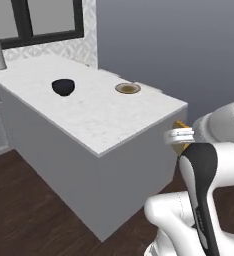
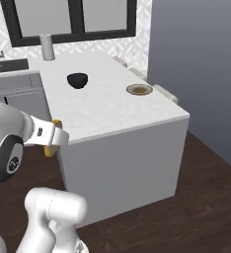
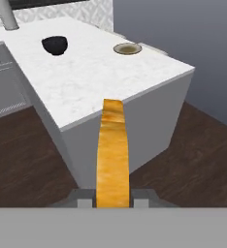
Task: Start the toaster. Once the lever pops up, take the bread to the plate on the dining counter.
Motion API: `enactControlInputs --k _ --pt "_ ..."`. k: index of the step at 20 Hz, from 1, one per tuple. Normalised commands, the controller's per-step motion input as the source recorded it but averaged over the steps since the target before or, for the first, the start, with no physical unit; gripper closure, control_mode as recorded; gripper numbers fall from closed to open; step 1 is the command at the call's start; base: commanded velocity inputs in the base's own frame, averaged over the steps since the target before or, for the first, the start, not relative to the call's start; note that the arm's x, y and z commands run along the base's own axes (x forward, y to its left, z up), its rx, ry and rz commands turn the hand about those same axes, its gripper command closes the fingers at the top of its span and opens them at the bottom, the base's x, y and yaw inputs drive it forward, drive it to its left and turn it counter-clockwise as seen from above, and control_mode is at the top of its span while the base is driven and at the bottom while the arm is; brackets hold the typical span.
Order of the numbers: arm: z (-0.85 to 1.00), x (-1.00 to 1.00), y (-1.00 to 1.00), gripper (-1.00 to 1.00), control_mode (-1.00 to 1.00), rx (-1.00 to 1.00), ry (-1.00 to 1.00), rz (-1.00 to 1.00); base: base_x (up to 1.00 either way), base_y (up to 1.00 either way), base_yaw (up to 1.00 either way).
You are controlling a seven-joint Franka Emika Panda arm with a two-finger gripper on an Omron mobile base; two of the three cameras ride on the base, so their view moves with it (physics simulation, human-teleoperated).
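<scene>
Hand view looks along the closed gripper (image 3: 113, 201), whose jaws pinch the bread (image 3: 113, 155) between them. The slice stands edge-on, a tall golden-brown strip rising from the fingertips at six o'clock toward the centre of the picture, its top edge overlapping the near edge of the dining counter (image 3: 91, 82). On that white marble slab, going left to right, sit a black bowl (image 3: 55, 45) at about eleven o'clock and the plate (image 3: 127, 48) at about one o'clock, well apart from each other. A pale cylinder (image 3: 6, 14) stands at the far left corner.

Left base view shows the same counter (image 1: 99, 115) with the bowl (image 1: 63, 87) to the left and the plate (image 1: 127, 88) to the right, near the far edge. At three o'clock, off the counter's right corner and lower than its top, the gripper (image 1: 180, 136) holds the bread (image 1: 179, 125); just a tan corner shows.

Right base view shows the gripper (image 2: 52, 140) at nine o'clock, just beside the counter's near left corner, with the bread (image 2: 55, 122) peeking out. The plate (image 2: 139, 89) lies well apart, at about one o'clock.
</scene>
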Motion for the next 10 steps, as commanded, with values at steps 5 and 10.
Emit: enactControlInputs --k 5,10 --pt "0.00 0.00 0.00 1.00 1.00 0.00 0.00 0.00 0.22 -0.91 0.07" --pt "0.00 0.00 0.00 1.00 1.00 0.00 0.00 0.00 0.32 -0.96 0.17"
